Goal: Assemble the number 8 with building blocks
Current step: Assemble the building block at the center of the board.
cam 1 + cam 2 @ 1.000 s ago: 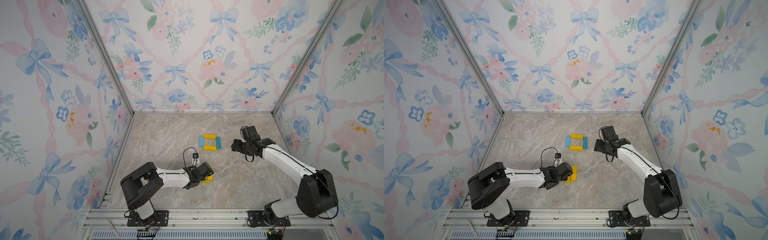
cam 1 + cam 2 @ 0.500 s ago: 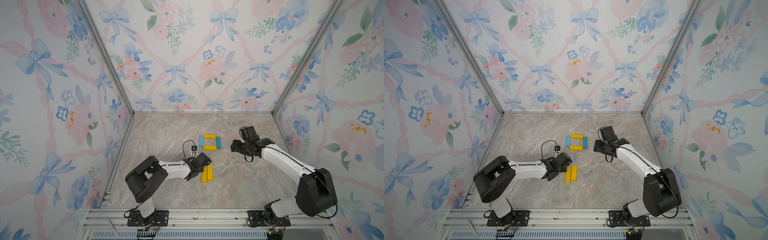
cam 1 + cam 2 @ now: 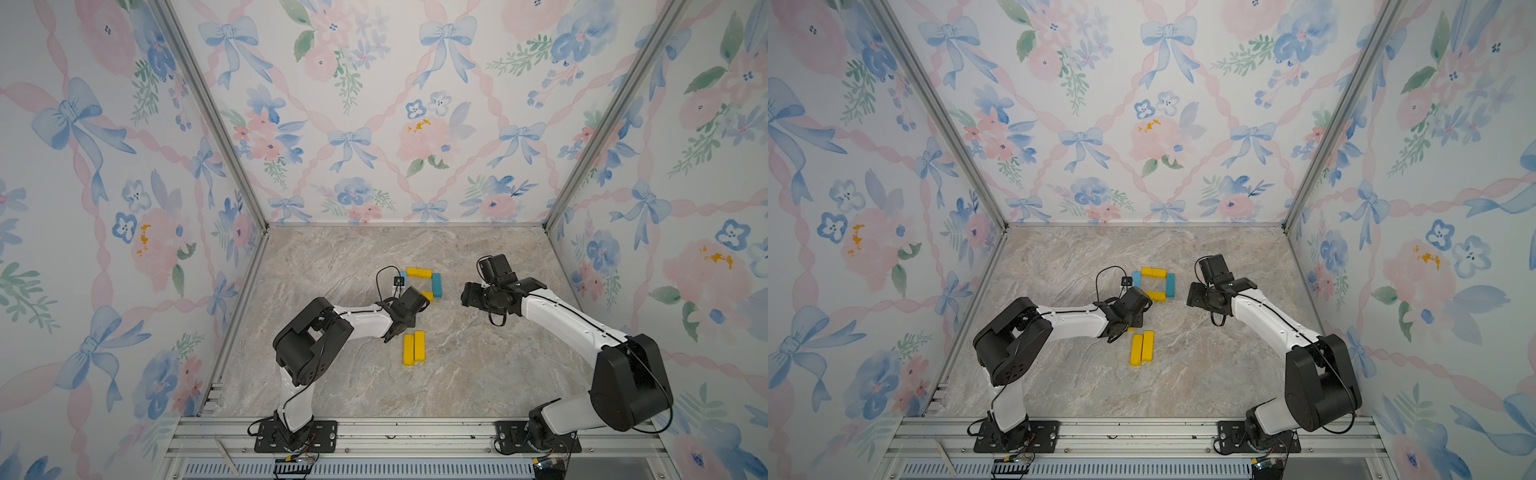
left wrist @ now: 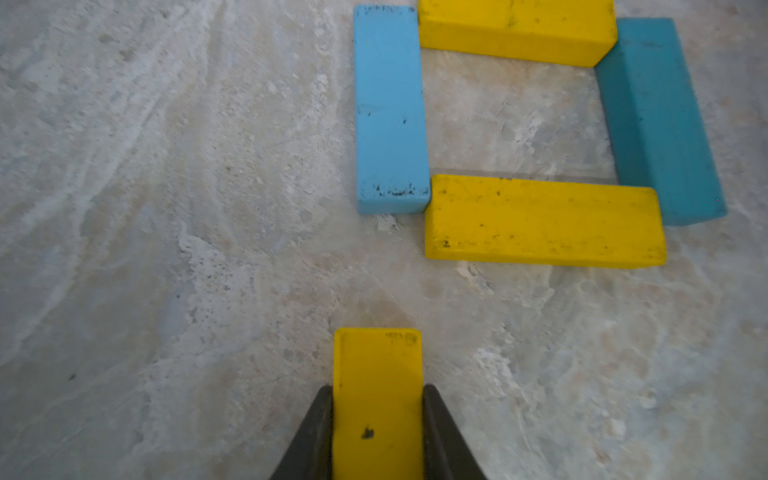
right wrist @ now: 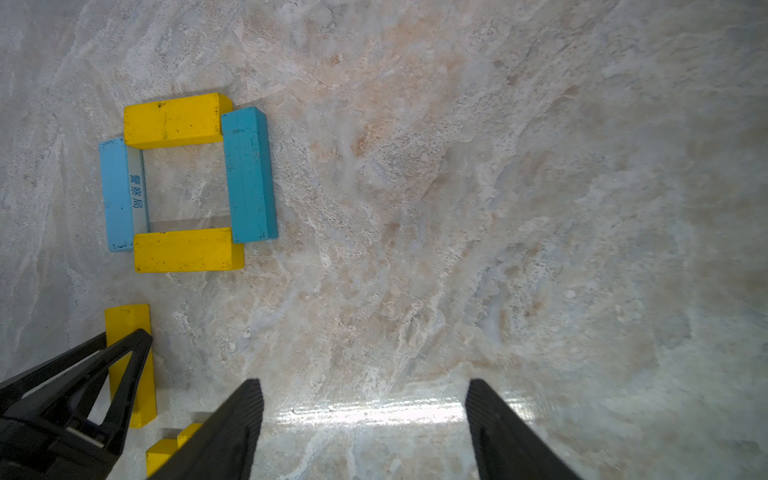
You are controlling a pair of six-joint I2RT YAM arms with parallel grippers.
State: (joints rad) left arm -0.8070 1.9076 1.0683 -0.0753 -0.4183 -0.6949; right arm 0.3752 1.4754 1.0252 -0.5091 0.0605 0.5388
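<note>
Yellow bar point(image 4: 377, 395) moved nearer square point(image 4: 540, 224) edge, bare gap between

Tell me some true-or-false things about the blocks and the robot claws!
The left claw holds a yellow block. True.
The right claw holds a block too. False: it is open and empty.
The square has a light blue block and a teal block as sides. True.
The two loose yellow blocks are stacked up. False: they lie side by side on the table.
</note>
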